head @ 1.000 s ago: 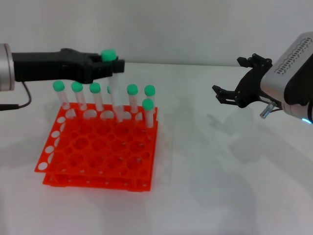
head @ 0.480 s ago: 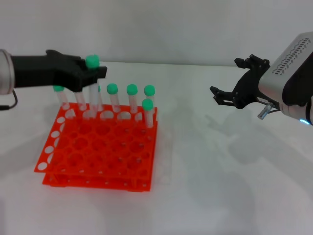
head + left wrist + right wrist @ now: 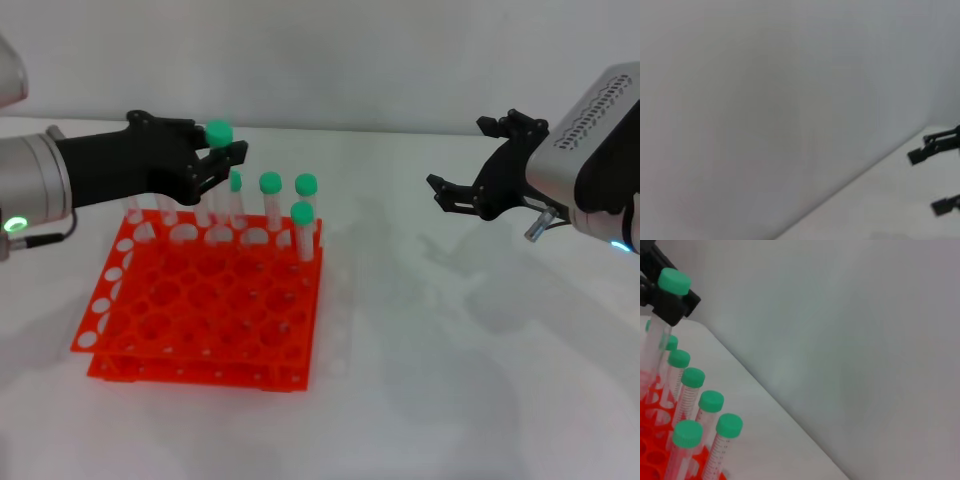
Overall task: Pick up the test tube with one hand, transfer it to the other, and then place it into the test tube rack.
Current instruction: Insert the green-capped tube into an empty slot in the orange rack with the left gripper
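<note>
The left pincer (image 3: 222, 152) is reached in level over the far rows of the test tube rack (image 3: 200, 300), its black fingers clamped on the test tube (image 3: 218, 160) just under the green cap. The tube is held upright, above the rack's back rows, its lower end down among the tubes already standing there; whether its tip sits in a hole cannot be told. In the right wrist view the same tube (image 3: 662, 315) is seen gripped below its cap by the black fingers (image 3: 670, 307), higher than the other caps. The green-lit ring (image 3: 12, 224) is seen on the left wrist, left of the rack's far-left corner.

The right pincer (image 3: 478, 165) is held well apart from the rack, above the white tabletop (image 3: 450, 350), its fingers spread wide and nothing between them. In the left wrist view two of its black fingertips (image 3: 935, 145) are seen apart at the frame edge.

Other capped tubes (image 3: 270, 200) are stood in the rack's back row, with one more (image 3: 302, 230) a row nearer, at the rack's right end. These are crowded close around the held tube. The remaining holes of the rack are open.
</note>
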